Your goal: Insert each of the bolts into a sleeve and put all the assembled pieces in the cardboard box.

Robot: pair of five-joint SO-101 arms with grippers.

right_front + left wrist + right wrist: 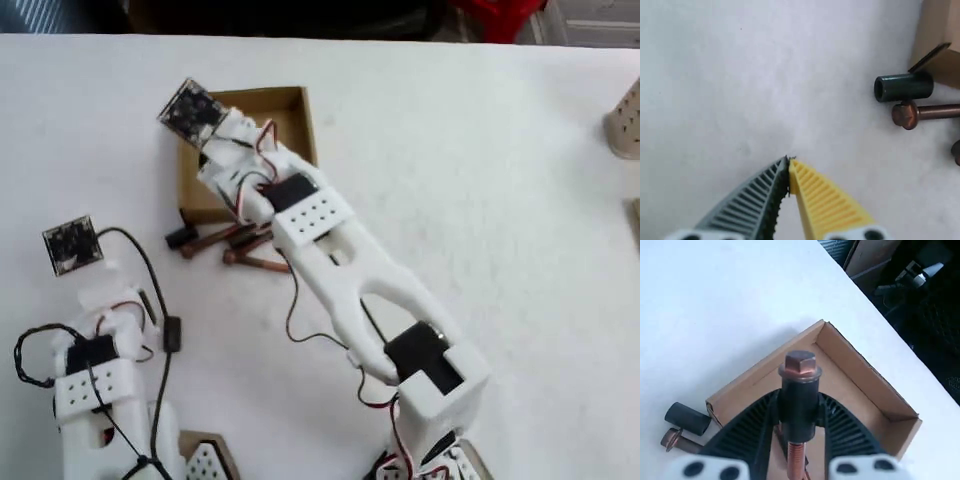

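A bolt seated in its sleeve is clenched by the right pincer above the box. Released off-centre, it could hit the rim and roll onto the table. The left pincer is closed on nothing.

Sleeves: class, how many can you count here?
4. One sleeve, bolt through it, is in the right claw over the cardboard box; two more sleeves lie on the table beside it, and another, with its bolt, is in the box. More may be hidden.
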